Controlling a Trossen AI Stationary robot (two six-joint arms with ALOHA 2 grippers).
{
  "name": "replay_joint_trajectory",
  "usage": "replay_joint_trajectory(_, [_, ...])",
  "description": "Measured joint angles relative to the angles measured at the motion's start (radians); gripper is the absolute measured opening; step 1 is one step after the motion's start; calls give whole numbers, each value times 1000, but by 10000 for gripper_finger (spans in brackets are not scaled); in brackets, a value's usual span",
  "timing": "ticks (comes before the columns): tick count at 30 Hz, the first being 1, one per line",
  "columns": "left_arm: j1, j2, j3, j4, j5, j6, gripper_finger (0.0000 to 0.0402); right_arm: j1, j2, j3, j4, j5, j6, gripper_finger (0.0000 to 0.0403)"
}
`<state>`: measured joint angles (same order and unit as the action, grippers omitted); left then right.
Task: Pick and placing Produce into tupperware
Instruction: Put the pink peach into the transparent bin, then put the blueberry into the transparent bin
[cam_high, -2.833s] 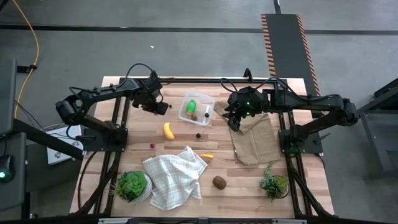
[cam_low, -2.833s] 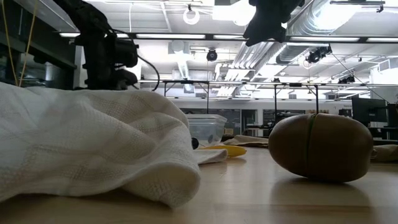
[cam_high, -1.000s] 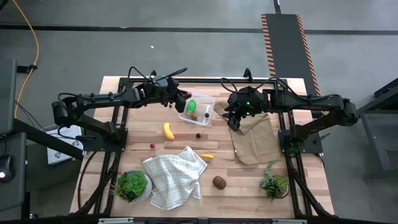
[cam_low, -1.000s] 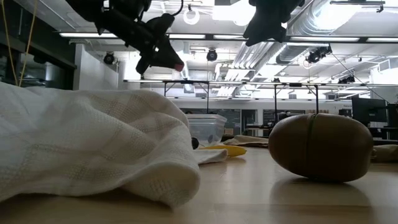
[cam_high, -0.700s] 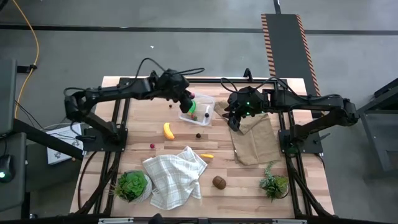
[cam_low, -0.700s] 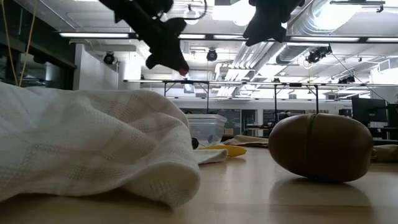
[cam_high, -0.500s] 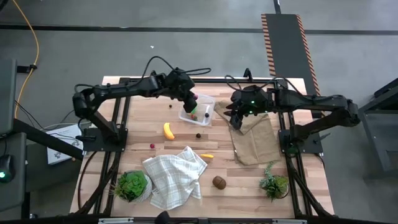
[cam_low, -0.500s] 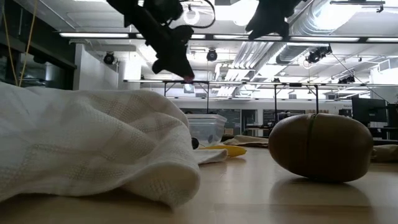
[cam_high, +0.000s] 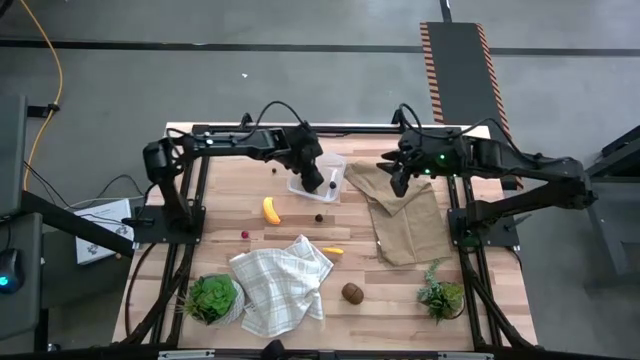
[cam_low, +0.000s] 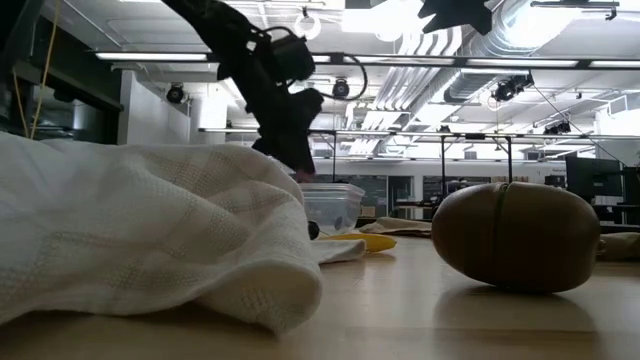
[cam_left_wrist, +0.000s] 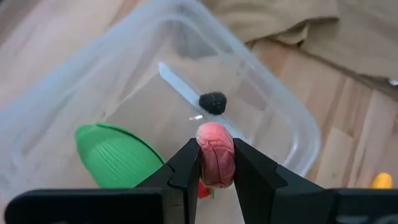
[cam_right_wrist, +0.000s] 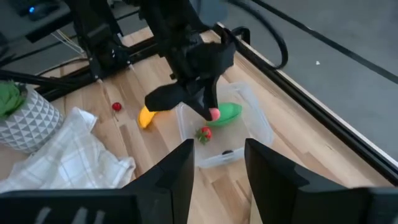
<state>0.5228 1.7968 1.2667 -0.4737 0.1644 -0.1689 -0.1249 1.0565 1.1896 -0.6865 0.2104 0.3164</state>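
My left gripper (cam_high: 312, 180) hangs over the clear tupperware (cam_high: 322, 176) at the table's far middle, shut on a small pink-red piece of produce (cam_left_wrist: 215, 163). A green piece (cam_left_wrist: 115, 155), a dark berry (cam_left_wrist: 212, 102) and a small red fruit (cam_right_wrist: 204, 133) lie on the tupperware's floor. A yellow banana (cam_high: 271, 210), a red berry (cam_high: 244, 235), a dark berry (cam_high: 319, 217), a small yellow piece (cam_high: 333, 250) and a brown kiwi (cam_high: 352, 292) lie on the wood. My right gripper (cam_right_wrist: 217, 168) stands open and raised over the brown cloth's far end (cam_high: 375, 178). My left gripper pinches the pink-red piece's two sides (cam_left_wrist: 205, 168) between its two fingertips. The fingers slant down from the table's left (cam_right_wrist: 202, 102). The piece is lifted clear, just above the tupperware's open top.
A white checked cloth (cam_high: 280, 285) lies crumpled at the near middle, and a brown cloth (cam_high: 410, 225) lies to the right of the tupperware. Potted plants stand at the near left (cam_high: 212, 298) and near right (cam_high: 440, 295).
My left gripper has carried the pink-red piece toward the table's right, tipped further downward and come over the tupperware. My right gripper has risen and drawn back toward the table's right edge.
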Motion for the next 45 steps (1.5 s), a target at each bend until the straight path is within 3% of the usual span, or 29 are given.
replay_joint_trajectory(27, [0,39,0,86,57,7,78,0,10,0,-39,0,-4,133])
replay_joint_trajectory(38, [0,39,0,84,54,-14,147,0,10,-1,-48,0,-11,133])
replay_joint_trajectory(45, [0,31,0,82,80,-41,136,0,10,-2,-68,0,-11,133])
